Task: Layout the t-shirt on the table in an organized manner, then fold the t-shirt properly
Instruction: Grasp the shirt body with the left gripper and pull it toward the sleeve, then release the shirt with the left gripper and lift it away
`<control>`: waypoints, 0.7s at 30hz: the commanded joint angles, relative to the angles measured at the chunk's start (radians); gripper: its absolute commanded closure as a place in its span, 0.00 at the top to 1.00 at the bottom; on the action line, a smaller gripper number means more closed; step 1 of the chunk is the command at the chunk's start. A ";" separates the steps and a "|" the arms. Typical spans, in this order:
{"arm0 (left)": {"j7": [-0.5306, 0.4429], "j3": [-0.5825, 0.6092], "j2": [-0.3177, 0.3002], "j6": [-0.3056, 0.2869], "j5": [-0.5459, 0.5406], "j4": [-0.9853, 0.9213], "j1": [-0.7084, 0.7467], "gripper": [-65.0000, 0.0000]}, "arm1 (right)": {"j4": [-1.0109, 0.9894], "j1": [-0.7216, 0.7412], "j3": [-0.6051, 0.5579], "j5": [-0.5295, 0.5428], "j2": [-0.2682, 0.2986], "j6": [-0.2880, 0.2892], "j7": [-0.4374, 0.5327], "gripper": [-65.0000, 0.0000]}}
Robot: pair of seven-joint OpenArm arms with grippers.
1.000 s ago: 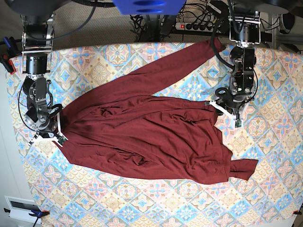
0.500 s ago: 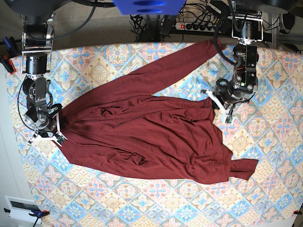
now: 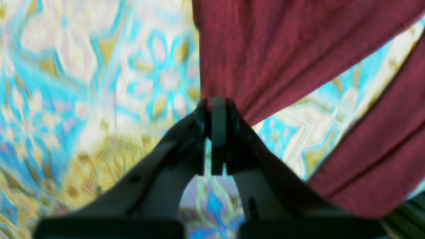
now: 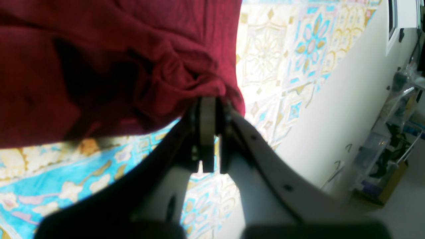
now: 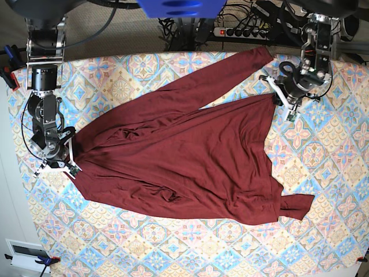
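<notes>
In my left wrist view, my left gripper [image 3: 212, 109] had its jaws pressed together, their tips at the lower edge of the shirt [image 3: 265, 53]; I could not tell from that blurred view whether cloth was caught between them. The maroon fabric hung ahead of the tips and to their right, a second fold of it lay farther right, and the table [image 3: 83, 83] showed to the left and below. In my right wrist view, my right gripper [image 4: 209, 106] was clamped on a bunched fold of the shirt [image 4: 99, 59], which spread ahead of the jaws and off to their left, while the table [image 4: 282, 49] showed to the right and beneath. In the base view, the shirt [image 5: 184, 161] lay spread across the middle of the table [image 5: 173, 248], pulled between my two grippers. My left gripper [image 5: 281, 99] sat at the shirt's corner nearest it, with one sleeve running past just beside it. My right gripper [image 5: 72, 158] pinched the opposite edge. A small folded end of the shirt lay well away from both grippers.
</notes>
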 commanded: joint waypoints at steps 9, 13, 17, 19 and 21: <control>-0.017 -0.020 -0.153 -0.001 -0.283 0.031 0.117 0.00 | 0.017 0.027 0.007 -0.001 0.018 -0.009 0.006 0.00; -0.017 -0.020 -0.164 -0.017 -0.343 0.128 0.186 0.00 | 0.017 0.027 0.007 -0.001 0.018 -0.009 0.007 0.00; -0.016 -0.020 -0.164 -0.053 -0.348 0.171 0.218 0.00 | 0.017 0.027 0.007 -0.001 0.018 -0.009 0.004 0.00; -0.011 -0.020 -0.164 -0.066 -0.348 0.171 0.230 0.00 | 0.017 0.027 0.007 -0.001 0.018 -0.009 0.004 0.00; 0.012 -0.020 -0.165 -0.090 -0.349 0.174 0.252 0.00 | 0.017 0.027 0.007 -0.001 0.018 -0.009 0.004 0.00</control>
